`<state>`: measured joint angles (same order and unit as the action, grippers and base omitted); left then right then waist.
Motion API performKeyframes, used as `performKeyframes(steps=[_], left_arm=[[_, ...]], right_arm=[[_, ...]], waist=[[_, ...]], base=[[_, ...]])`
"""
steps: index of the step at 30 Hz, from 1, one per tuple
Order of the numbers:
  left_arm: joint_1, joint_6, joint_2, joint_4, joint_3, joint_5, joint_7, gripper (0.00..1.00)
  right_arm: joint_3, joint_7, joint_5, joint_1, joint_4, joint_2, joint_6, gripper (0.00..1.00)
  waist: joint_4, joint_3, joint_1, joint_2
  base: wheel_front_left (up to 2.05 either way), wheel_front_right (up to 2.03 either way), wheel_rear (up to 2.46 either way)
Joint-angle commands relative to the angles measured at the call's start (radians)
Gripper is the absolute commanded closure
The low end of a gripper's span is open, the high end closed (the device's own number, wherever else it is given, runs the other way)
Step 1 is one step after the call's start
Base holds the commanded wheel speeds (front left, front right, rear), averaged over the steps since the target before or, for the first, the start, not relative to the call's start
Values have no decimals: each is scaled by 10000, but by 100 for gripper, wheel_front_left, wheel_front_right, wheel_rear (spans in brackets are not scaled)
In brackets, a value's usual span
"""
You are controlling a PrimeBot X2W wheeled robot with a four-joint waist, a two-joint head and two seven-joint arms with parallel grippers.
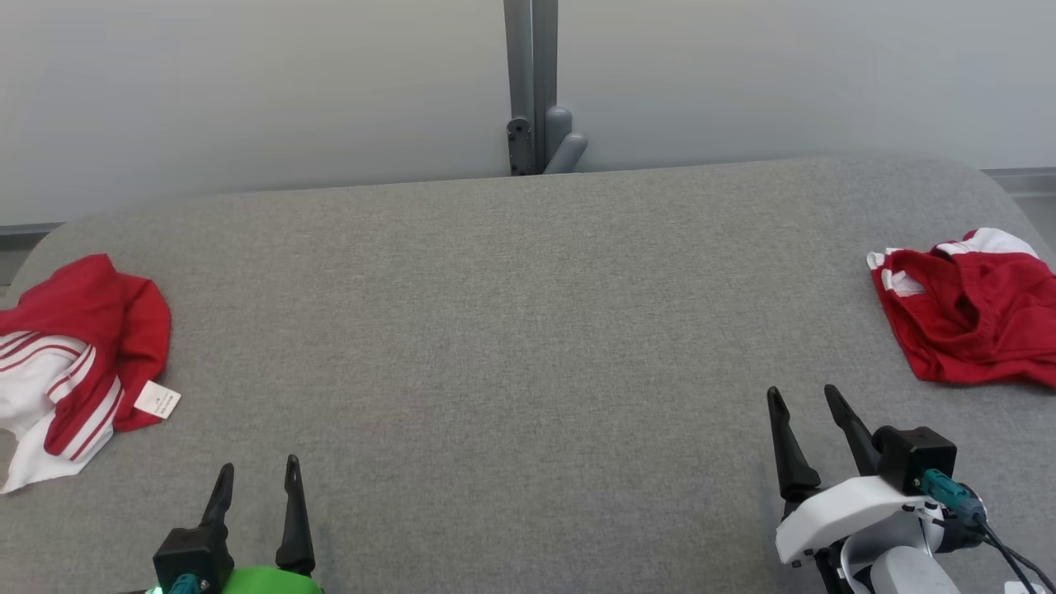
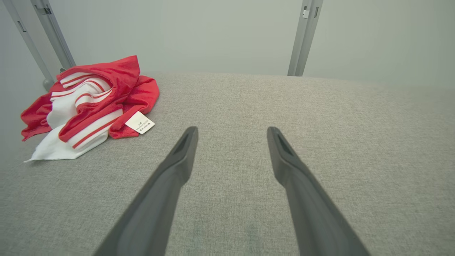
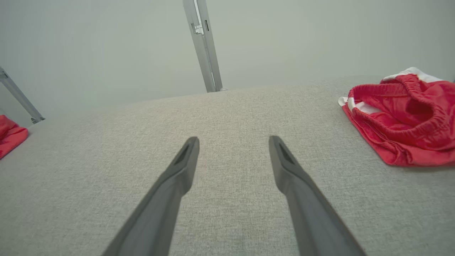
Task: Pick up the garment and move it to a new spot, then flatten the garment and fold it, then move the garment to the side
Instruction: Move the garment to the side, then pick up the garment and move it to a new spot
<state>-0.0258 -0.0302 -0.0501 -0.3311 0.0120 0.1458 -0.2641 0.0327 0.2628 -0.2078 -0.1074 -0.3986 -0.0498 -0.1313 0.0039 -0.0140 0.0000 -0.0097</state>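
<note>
Two empty, spread claws: left gripper (image 1: 257,464) near striped garment (image 1: 82,346), right gripper (image 1: 801,389) near shorts (image 1: 965,322), probably poised to pick one.

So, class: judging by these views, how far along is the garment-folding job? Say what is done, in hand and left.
Done: nothing yet; the red-and-white garment and the red garment both lie crumpled at opposite ends of the grey table. In hand: nothing; the left gripper and right gripper are open and empty. Left: picking up, moving, flattening, folding, setting aside.
</note>
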Motion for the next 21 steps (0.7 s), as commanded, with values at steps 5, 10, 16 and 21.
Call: performKeyframes(steps=[5, 10, 16, 21], left_arm=[[133, 103, -25, -54, -31, 53, 2, 0], [67, 278, -25, -29, 211, 162, 2, 0], [-44, 361, -20, 10, 560, 189, 2, 0], [-210, 418, -24, 36, 765, 250, 2, 0]], right_arm=[[108, 27, 58, 127, 188, -24, 11, 0], [510, 27, 25, 45, 251, -32, 12, 0], [813, 27, 79, -129, 308, -32, 11, 0], [984, 27, 76, -218, 323, -29, 11, 0]], waist=[[1018, 145, 0, 97], [2176, 230, 0, 97], [3557, 338, 0, 97], [4189, 382, 0, 97]], base=[[0, 0, 0], [0, 0, 0], [0, 0, 0], [0, 0, 0]])
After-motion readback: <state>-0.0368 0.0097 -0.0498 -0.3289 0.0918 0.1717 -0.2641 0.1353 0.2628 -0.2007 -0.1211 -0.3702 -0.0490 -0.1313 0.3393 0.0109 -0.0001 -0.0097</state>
